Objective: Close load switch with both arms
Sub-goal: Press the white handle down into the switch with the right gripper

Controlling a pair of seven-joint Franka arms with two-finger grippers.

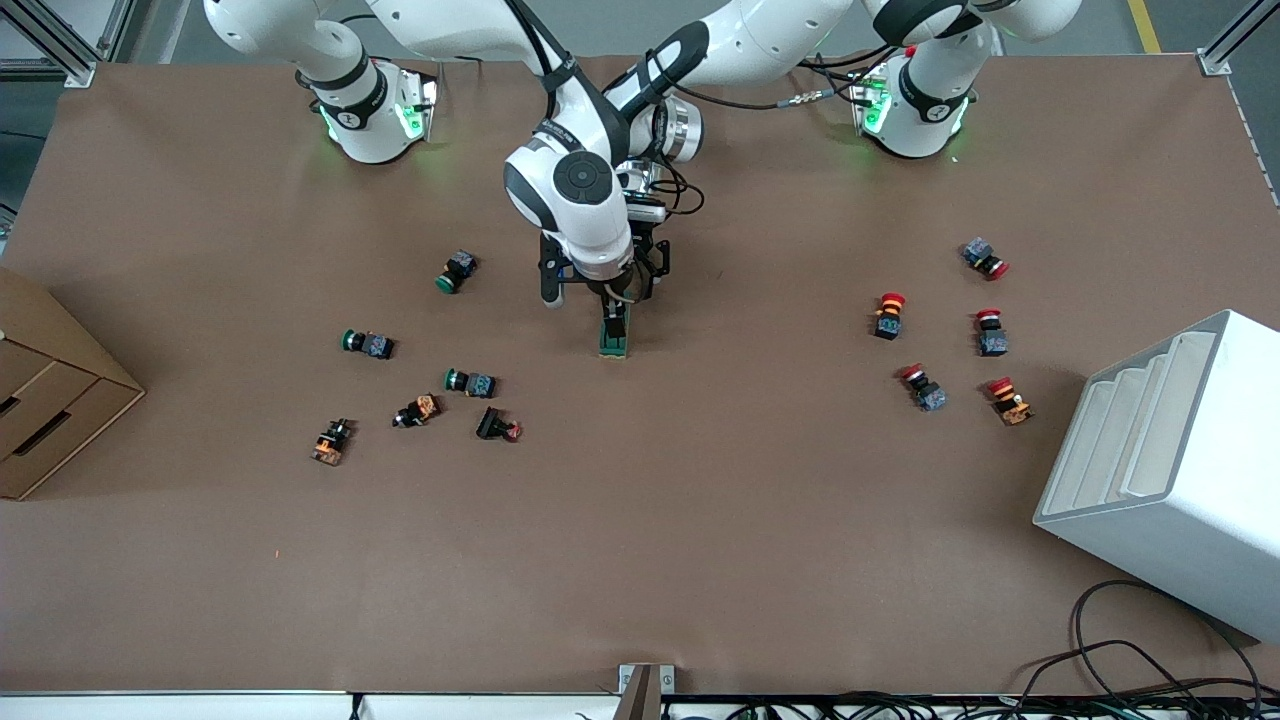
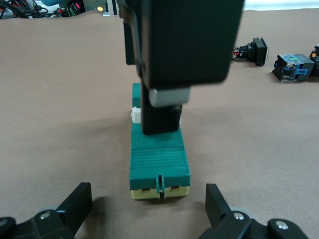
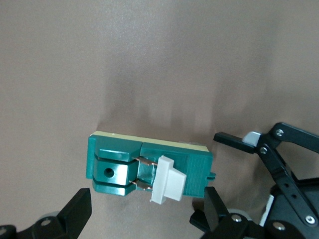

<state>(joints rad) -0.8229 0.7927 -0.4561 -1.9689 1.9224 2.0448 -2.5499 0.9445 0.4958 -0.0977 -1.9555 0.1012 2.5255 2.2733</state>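
Table (image 1: 640,560): brown surface; both arm bases stand along the edge farthest from the front camera.
Load switch (image 1: 613,338): lies flat near the middle of the table, dark green, with a white tab (image 3: 167,179) on its top.
Green-capped push buttons (image 1: 366,343): three, scattered toward the right arm's end.
Orange-bodied buttons (image 1: 330,441): two, nearer the front camera edge than the green ones, with one black and red button (image 1: 497,426) beside them.
Red-capped push buttons (image 1: 888,315): five, in a loose group toward the left arm's end.
Cardboard box (image 1: 45,395): at the table edge on the right arm's end.
White rack (image 1: 1170,470): at the left arm's end, near the corner closest to the front camera.
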